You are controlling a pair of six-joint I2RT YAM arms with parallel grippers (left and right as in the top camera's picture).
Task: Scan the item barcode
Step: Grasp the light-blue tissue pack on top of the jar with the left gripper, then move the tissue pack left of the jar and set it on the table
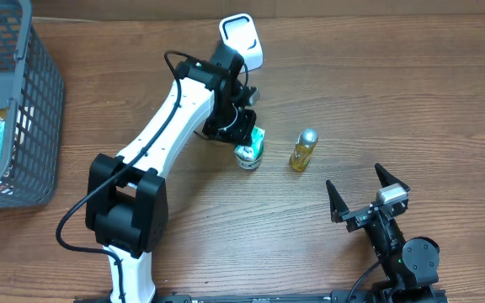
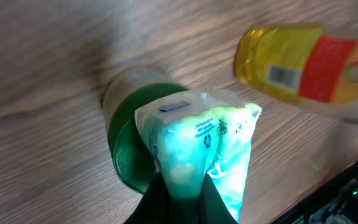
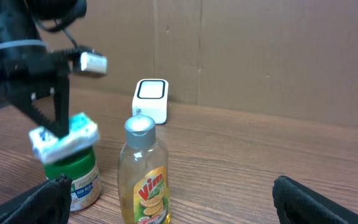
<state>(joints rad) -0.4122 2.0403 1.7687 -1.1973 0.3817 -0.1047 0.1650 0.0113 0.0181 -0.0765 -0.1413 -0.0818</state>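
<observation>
My left gripper (image 1: 244,130) is shut on a teal-and-white packet (image 1: 258,137), pinching it at one end. In the left wrist view the packet (image 2: 201,149) hangs between the black fingers of the gripper (image 2: 182,186), its printed face towards the camera. It hovers right over a green-lidded jar (image 1: 247,156); whether the two touch I cannot tell. The white scanner (image 1: 242,40) stands at the back of the table, behind the left arm. My right gripper (image 1: 363,192) stands wide open near the front right, holding nothing.
A yellow Vim bottle (image 1: 303,150) stands upright just right of the jar (image 3: 73,177) and faces the right gripper (image 3: 169,199). A grey mesh basket (image 1: 36,109) with packets in it sits at the far left edge.
</observation>
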